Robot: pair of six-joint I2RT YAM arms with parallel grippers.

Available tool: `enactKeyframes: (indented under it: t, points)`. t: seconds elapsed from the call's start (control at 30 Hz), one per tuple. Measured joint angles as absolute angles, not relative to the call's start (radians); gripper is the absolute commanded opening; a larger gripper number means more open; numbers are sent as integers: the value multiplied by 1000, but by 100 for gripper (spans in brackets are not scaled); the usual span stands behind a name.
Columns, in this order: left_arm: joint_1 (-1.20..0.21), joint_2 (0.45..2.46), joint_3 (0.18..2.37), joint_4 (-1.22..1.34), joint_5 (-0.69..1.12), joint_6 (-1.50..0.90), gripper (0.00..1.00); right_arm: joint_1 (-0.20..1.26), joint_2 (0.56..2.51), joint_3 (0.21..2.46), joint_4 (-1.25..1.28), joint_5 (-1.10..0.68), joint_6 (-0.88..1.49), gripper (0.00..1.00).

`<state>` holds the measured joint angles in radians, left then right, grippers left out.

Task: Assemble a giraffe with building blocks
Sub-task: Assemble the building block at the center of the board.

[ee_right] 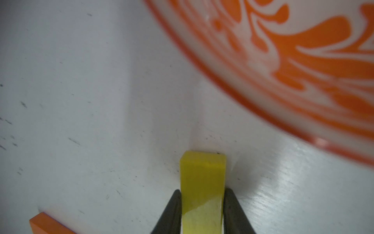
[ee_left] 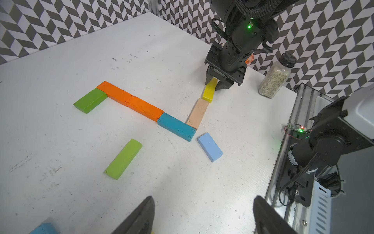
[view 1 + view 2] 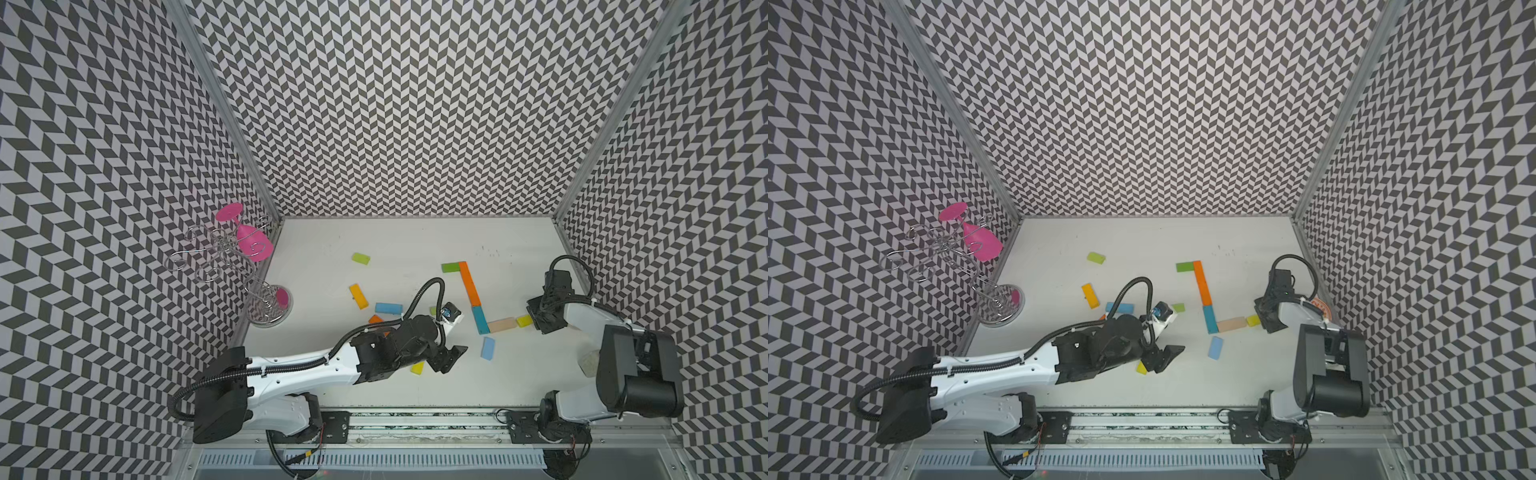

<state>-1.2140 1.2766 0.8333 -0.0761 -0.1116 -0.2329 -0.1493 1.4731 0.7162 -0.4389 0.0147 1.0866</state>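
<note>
On the white table a flat figure lies in a chain: green block [image 3: 450,267], long orange blocks [image 3: 469,282], teal block [image 3: 480,320], peach block [image 3: 503,324]. A yellow block [image 2: 208,93] sits at the peach block's far end, and my right gripper [image 1: 203,191] is shut on its sides; in both top views this gripper [image 3: 534,322] stands at the chain's right end. My left gripper [image 2: 204,199] hangs open over bare table near the front, with nothing between its fingers. Loose blocks lie around: lime [image 2: 123,159], light blue [image 2: 210,147], yellow [image 3: 417,368].
More loose blocks lie left of centre: lime [image 3: 360,258], amber [image 3: 358,296], light blue [image 3: 388,308]. A wire rack holding a pink glass [image 3: 249,243] stands at the left wall. A grain jar [image 2: 275,79] and an orange-patterned plate [image 1: 283,60] sit close to the right gripper.
</note>
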Motion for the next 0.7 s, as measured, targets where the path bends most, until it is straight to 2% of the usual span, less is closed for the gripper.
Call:
enactKeyframes:
  t: [0.7]
  points:
    - [-1214, 1277, 833, -76, -112, -233, 77, -124, 1466, 708, -430, 3, 1123, 31]
